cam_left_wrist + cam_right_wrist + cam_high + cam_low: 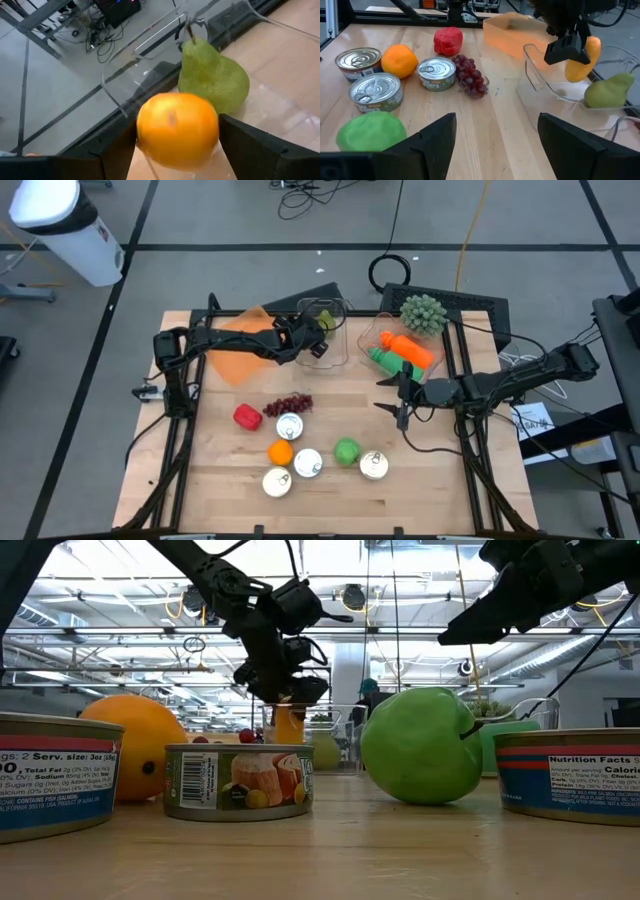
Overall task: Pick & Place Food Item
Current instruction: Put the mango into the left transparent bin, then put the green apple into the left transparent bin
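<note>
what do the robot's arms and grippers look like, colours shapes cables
Both arms are dark, nearly black, built of slim jointed segments. The left gripper is a blocky black head with two short flat fingers. The right gripper ends in two thin, pointed black fingers; its wrist view shows them as broad, matte wedges. No markings are readable, and thin black cables loop along both arms.
</note>
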